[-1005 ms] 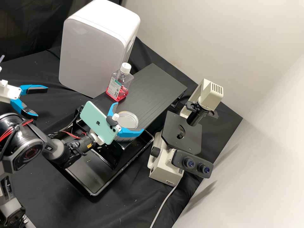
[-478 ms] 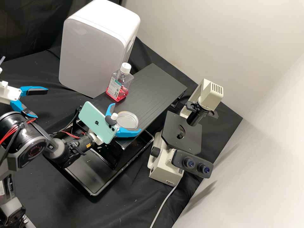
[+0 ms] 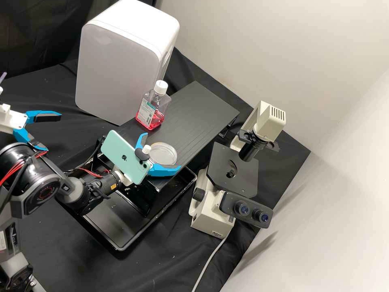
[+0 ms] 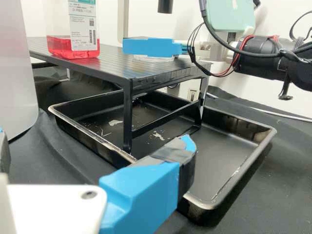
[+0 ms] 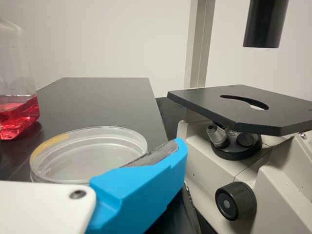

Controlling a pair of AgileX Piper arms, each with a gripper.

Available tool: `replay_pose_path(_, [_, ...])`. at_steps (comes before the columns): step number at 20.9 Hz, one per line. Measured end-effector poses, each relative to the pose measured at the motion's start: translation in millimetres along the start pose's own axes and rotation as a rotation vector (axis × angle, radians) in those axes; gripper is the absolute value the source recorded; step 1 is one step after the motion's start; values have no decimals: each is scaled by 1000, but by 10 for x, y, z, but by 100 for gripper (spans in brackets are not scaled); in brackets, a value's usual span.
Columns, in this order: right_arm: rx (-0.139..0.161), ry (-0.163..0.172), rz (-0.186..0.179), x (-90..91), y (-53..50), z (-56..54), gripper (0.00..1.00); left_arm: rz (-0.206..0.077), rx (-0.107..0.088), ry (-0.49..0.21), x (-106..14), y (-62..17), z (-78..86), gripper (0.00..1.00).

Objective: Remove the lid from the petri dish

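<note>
Judging by the layout on the black cloth-covered table (image 3: 182, 259), the largest hazard is the white and black microscope (image 3: 227, 194). It stands just beside the black slatted raised shelf (image 3: 198, 113), so a wide swing carrying the clear plastic lid (image 5: 97, 139) could strike its stage. Next comes the shelf itself. The round, shallow, clear plastic petri dish (image 5: 87, 161) lies near the shelf's near end, above the shallow black tray (image 3: 109, 227). A sideways shove from one closing finger could slide it over the edge and into the tray. The clear flask of pink-red liquid with a white cap (image 3: 150, 108) stands farther back on the same shelf, apart from the dish, and seems less at risk. The right gripper (image 3: 162, 152) has its blue fingers (image 3: 164, 170) spread wide to either side of the dish, gripping nothing. If they close too low, they would likely pinch base and lid together and lift both. The left gripper (image 3: 54, 130) hangs well apart over the table, its fingers wide open and empty. The dish looks empty, its lid seated flat on it, with a faint yellow mark along one part of the rim.
</note>
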Motion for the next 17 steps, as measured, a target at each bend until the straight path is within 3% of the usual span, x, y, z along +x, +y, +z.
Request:
replay_pose_path(9, [-3,0,0,0,0,0,100,-9,-4,2,6,-19,-8,100])
replay_pose_path(10, [-3,0,0,0,0,0,0,-9,-4,2,6,-19,-8,100])
replay_pose_path(17, [-4,1,-1,0,-1,-1,0,-9,-4,2,6,-19,-8,100])
